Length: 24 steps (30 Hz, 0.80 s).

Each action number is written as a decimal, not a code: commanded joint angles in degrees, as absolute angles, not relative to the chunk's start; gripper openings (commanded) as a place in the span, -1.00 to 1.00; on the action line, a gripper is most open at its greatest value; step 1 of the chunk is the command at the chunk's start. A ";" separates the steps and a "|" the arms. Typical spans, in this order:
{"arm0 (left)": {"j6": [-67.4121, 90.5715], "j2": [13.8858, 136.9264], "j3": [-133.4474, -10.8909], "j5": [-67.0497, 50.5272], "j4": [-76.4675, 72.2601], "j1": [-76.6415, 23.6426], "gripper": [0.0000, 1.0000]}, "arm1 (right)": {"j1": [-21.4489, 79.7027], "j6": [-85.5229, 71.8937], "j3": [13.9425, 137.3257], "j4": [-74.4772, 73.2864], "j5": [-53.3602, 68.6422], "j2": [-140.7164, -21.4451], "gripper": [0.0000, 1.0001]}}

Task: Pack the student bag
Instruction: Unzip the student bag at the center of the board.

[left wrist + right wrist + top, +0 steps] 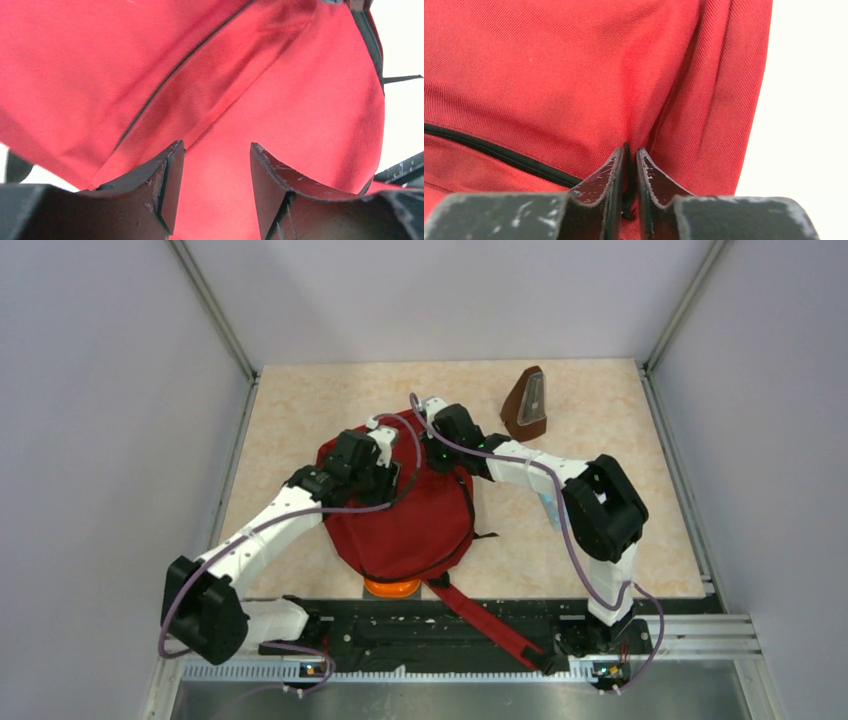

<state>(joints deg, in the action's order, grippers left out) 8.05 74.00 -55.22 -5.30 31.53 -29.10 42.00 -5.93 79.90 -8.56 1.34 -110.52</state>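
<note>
The student bag [405, 525], a dark-red backpack, lies in the middle of the table and fills both wrist views [280, 100] [549, 75]. Its long red strap [487, 625] trails over the near rail. My left gripper [388, 475] hovers over the bag's far left part; in the left wrist view it [217, 147] stands open, with only red fabric showing in the gap. A black zipper [170, 75] runs across the cloth. My right gripper [440, 455] is at the bag's far right edge, and it [630, 150] is shut on a black zipper pull [629, 177].
A brown pyramid-shaped object [527, 405] stands at the back right of the table. Something orange [392, 587] peeks out from under the bag's near edge. A pale blue item [548, 505] shows beside the right arm. Grey walls enclose the table on three sides.
</note>
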 commanded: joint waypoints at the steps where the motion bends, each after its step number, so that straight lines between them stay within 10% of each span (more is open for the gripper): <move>1: 11.49 68.02 -54.92 4.44 31.01 -27.33 0.21 | 42.80 -5.10 81.75 -8.17 -0.48 -108.56 -0.85; 13: 32.73 48.68 -38.14 9.59 21.51 -18.21 0.68 | 44.69 -4.91 82.36 -9.11 -7.50 -106.35 -1.00; 24: 36.12 49.68 -28.47 5.55 10.62 -17.40 0.41 | 46.19 -5.33 82.93 -10.10 -11.17 -105.93 -0.80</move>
